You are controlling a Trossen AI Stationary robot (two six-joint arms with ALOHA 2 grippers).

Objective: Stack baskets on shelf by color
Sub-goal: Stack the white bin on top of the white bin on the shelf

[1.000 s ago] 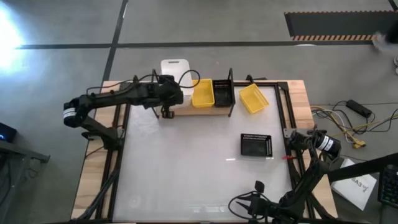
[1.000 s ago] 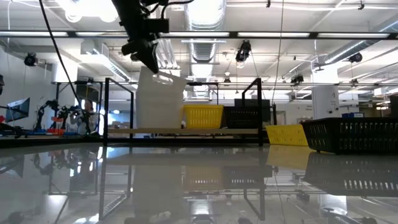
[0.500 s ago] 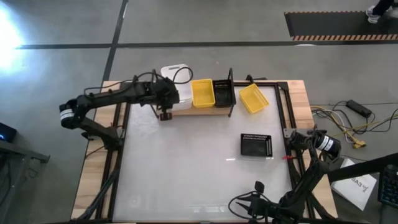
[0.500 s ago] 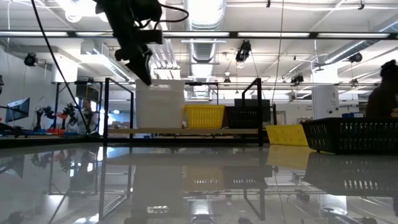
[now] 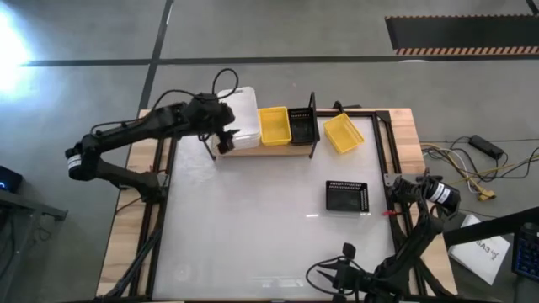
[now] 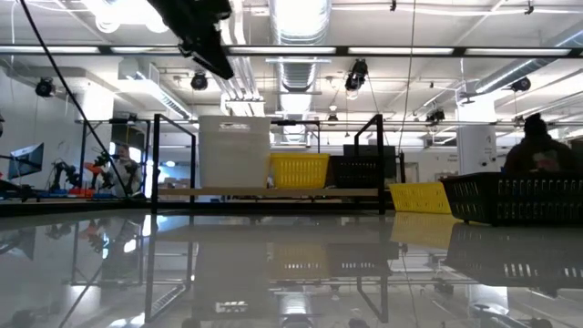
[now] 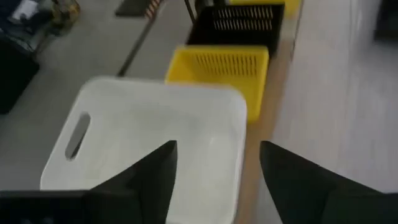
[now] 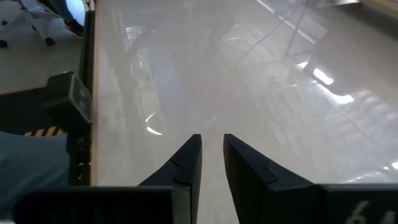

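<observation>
A white basket (image 5: 241, 112) (image 7: 155, 137) rests on the left end of the wooden shelf (image 5: 257, 151) (image 6: 273, 192). Beside it on the shelf stand a yellow basket (image 5: 274, 125) and a black basket (image 5: 303, 124). My left gripper (image 5: 224, 140) (image 7: 214, 162) hovers open above the white basket's near side and touches nothing. Another yellow basket (image 5: 344, 133) lies tilted on the table to the right of the shelf, and a black basket (image 5: 347, 196) lies on the table toward the right. My right gripper (image 8: 211, 146) waits low at the table's near right, its fingers slightly apart over bare tabletop.
Black wire uprights (image 6: 156, 159) (image 6: 379, 159) stand at the shelf's two ends. A person (image 6: 537, 146) shows in the room beyond the table's right. Cables (image 5: 472, 160) lie on the floor to the right of the table.
My left gripper has set the white basket down on the shelf's left end, opened and let go. It has then risen, rolling its wrist. The basket, which hung tilted from the fingers, now sits level on the shelf.
</observation>
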